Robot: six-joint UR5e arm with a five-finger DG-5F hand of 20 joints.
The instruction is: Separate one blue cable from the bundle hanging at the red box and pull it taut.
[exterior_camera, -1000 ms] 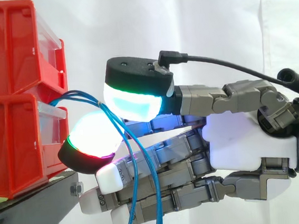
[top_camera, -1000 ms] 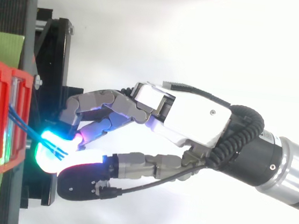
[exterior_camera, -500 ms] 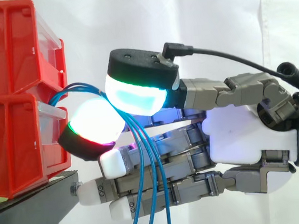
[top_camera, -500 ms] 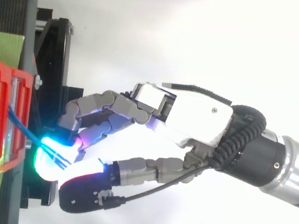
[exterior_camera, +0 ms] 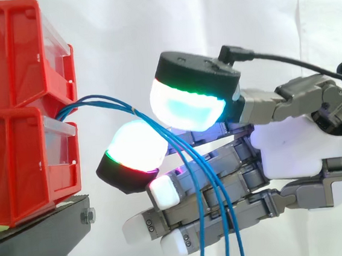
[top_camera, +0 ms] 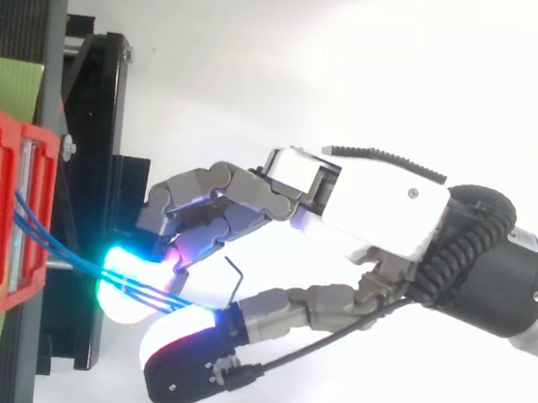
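Well, my hand [exterior_camera: 294, 152] reaches in from 3 o'clock in the side view, palm upright and fingers pointing toward 9 o'clock at the red bins [exterior_camera: 12, 119]. My thumb pad, glowing cyan, sits at 12 o'clock above a white-glowing fingertip [exterior_camera: 137, 144], and the two pinch the blue cables [exterior_camera: 102, 101] between them. My other fingers lie bent and stacked below, pressed close together.

The bins stand stacked in two at 9 o'clock on the black stand [exterior_camera: 36, 238]. The lower one holds a clear drawer [exterior_camera: 59, 129], and the cables come out at its top edge.

From there the strands run nearly level toward 3 o'clock, slightly arched, as far as my pinch. Past it they fall toward 5 o'clock across my lower fingers and leave at the bottom edge. From above, several strands [top_camera: 59, 251] run side by side from bin to pads.
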